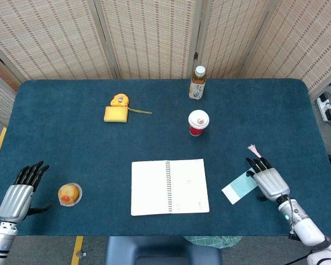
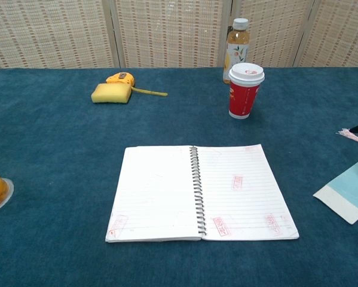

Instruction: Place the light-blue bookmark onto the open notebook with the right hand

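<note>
We see our right hand (image 1: pixel 267 182) over the light-blue bookmark's (image 1: pixel 240 187) far end, fingers apart, holding nothing — bookmark flat on the desk (image 1: pixel 71 143) toward its right edge, beside the open notebook (image 1: pixel 169 186) — left hand (image 1: pixel 20 193) open at the near-left corner.

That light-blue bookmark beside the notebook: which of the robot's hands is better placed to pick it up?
The right hand. It is over the far end of the light-blue bookmark, which lies right of the open notebook. The left hand is at the opposite table edge, beyond the fruit cup.
</note>
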`<state>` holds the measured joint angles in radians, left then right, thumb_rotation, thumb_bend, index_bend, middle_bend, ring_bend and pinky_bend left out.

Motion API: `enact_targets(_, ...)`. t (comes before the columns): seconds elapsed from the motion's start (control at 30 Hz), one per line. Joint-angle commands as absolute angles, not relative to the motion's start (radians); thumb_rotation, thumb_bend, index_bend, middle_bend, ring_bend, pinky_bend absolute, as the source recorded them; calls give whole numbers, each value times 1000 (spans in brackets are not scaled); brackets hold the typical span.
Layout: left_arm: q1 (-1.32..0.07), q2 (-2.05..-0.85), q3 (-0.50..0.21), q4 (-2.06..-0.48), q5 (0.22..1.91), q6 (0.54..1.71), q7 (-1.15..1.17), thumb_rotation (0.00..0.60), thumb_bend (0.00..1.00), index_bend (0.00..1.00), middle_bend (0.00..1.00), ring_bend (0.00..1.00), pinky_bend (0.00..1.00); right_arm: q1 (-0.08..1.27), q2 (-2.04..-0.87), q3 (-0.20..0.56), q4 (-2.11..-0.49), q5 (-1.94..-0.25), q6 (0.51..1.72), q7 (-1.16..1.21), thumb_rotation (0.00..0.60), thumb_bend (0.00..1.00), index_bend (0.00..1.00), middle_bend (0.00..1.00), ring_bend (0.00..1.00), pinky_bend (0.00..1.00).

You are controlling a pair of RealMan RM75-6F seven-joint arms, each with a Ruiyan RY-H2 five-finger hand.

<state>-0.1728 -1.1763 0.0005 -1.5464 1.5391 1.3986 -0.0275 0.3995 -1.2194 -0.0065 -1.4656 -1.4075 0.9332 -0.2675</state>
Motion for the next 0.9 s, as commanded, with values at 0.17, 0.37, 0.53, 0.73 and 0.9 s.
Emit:
enact_targets(0.17,-169,-1171,-3,-1545,1536,1405,-38,600,167,58,0,0,0,430,-1251,0,-1437,-1381,896,-275,600,164,301,0,0,0)
enact_targets(0.37,-169,-1171,-5,-1542,1532,1403,-39,600,167,58,0,0,0,451,-1266,-7,-1426,-1371,868,-297,600,167,302,0,0,0)
enact_targets(0.53,-169,-1172,-7,-1541,1528,1402,-36,600,167,58,0,0,0,462,-1273,-9,-1422,-1360,857,-305,600,168,301,0,0,0)
enact_targets(0.73,-169,-1172,-7,-1541,1528,1402,-37,600,167,58,0,0,0,475,-1281,-12,-1415,-1347,842,-314,600,172,317,0,0,0)
enact_targets(0.9,-168,-1172,-9,-1539,1527,1403,-38,600,167,58,0,0,0,485,-1288,-12,-1407,-1335,831,-316,600,178,346,0,0,0)
